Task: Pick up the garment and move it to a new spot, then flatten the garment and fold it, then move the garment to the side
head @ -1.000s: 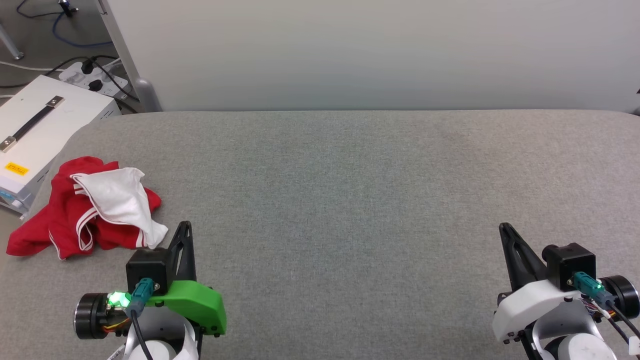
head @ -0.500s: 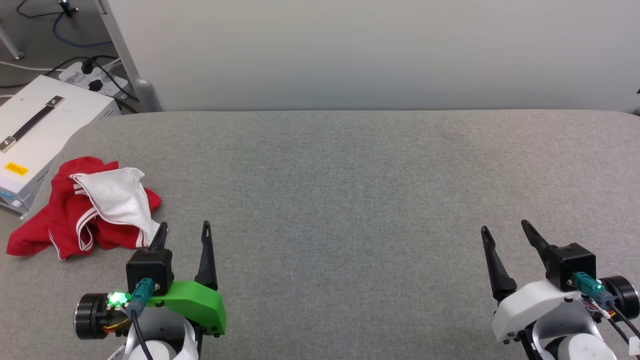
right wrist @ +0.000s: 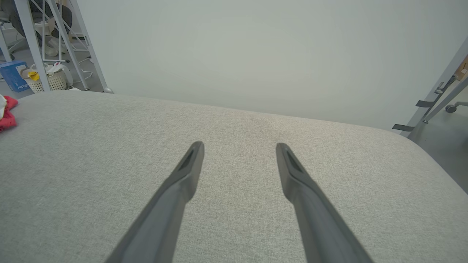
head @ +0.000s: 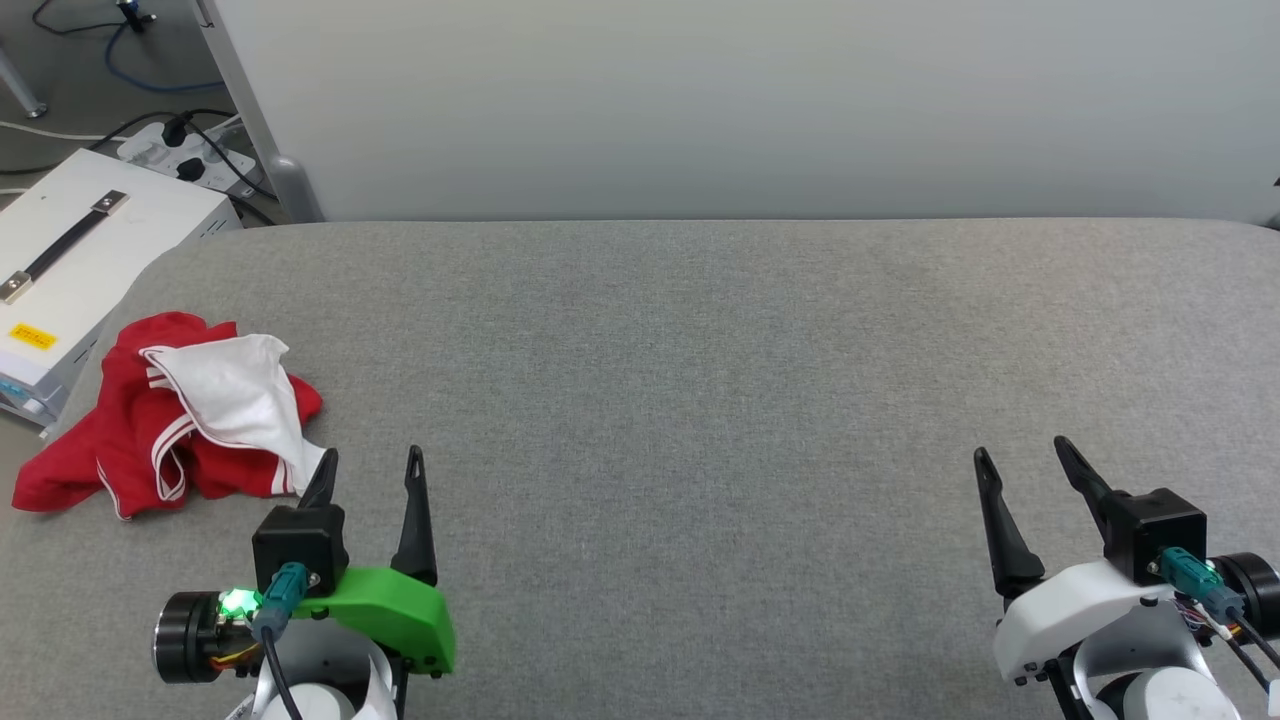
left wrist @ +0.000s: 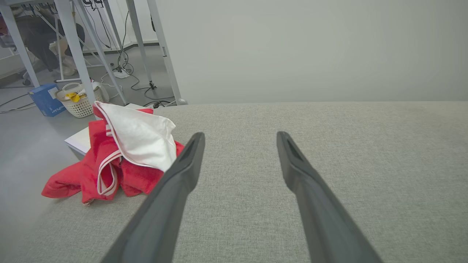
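Observation:
The garment (head: 170,425) lies crumpled at the left edge of the grey table (head: 700,380), red with a white sleeve on top and striped trim; its lettering is hidden in the folds. In the left wrist view the garment (left wrist: 120,153) sits just left of my fingers. My left gripper (head: 372,462) is open and empty, its left fingertip close beside the white sleeve's lower corner. My right gripper (head: 1022,452) stands open and empty at the lower right, far from the garment. A red sliver of the garment (right wrist: 6,109) shows at the right wrist view's left edge.
A white case with a black handle (head: 70,260) stands off the table's left edge, close behind the garment. Power strips and cables (head: 185,155) lie on the floor beyond. A pale wall (head: 750,100) backs the table. Metal frame legs (left wrist: 76,54) and a basket (left wrist: 78,104) stand left.
Both grippers went from shut to open a second ago and have since held nearly still; the right gripper shifted slightly right and down. The garment has not moved.

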You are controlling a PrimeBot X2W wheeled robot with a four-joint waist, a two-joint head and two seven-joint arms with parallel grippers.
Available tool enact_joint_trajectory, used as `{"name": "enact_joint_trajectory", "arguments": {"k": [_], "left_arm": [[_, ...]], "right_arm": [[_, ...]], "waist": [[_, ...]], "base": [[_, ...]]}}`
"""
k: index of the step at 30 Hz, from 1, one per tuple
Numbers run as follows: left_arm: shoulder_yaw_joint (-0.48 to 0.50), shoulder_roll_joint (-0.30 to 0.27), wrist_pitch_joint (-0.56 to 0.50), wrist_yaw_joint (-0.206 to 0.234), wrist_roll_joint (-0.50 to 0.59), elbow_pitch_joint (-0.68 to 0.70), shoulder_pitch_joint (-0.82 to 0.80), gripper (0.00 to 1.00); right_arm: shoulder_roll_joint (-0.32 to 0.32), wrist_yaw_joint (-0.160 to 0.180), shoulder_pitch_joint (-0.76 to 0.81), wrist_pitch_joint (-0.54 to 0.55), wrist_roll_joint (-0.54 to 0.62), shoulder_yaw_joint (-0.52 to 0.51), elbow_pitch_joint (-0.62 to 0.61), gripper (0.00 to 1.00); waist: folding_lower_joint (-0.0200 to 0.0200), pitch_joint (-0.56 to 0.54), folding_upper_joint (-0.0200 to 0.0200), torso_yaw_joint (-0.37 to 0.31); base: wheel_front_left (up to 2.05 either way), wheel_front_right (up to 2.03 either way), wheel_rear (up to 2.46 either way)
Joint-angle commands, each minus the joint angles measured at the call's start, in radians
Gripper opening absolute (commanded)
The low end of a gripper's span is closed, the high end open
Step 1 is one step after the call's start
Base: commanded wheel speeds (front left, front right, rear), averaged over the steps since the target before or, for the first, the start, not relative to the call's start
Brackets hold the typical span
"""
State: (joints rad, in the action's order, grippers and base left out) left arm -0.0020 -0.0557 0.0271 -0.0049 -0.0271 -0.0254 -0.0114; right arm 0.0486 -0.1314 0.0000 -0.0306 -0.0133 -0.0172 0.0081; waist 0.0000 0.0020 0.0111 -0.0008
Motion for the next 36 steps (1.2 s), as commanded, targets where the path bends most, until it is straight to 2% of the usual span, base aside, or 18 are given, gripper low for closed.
{"name": "enact_joint_trajectory", "arguments": {"k": [1,15,20,36], "left_arm": [[-0.003,0.001,0.011,-0.004,-0.003,-0.007,0.007,1.00],[-0.006,0.001,0.040,-0.012,-0.018,-0.024,0.011,1.00],[-0.008,0.002,0.050,-0.014,-0.024,-0.028,0.013,1.00],[-0.013,0.002,0.083,-0.019,-0.041,-0.043,0.021,1.00]], "right_arm": [[0.001,0.000,-0.001,-0.010,-0.004,-0.005,-0.001,1.00],[0.001,0.000,-0.002,-0.039,-0.025,-0.010,-0.009,1.00],[0.001,0.000,-0.001,-0.049,-0.071,-0.013,-0.005,1.00],[0.001,0.000,0.001,-0.082,-0.041,-0.019,-0.017,1.00]], "waist": [[0.0000,0.000,-0.0016,0.000],[0.0000,0.002,-0.0028,0.000],[0.0000,0.002,-0.0033,0.000],[0.0000,0.000,-0.0047,-0.002]], "base": [[0.00,0.00,0.00],[0.00,0.00,0.00],[0.00,0.00,0.00],[0.00,0.00,0.00]]}}
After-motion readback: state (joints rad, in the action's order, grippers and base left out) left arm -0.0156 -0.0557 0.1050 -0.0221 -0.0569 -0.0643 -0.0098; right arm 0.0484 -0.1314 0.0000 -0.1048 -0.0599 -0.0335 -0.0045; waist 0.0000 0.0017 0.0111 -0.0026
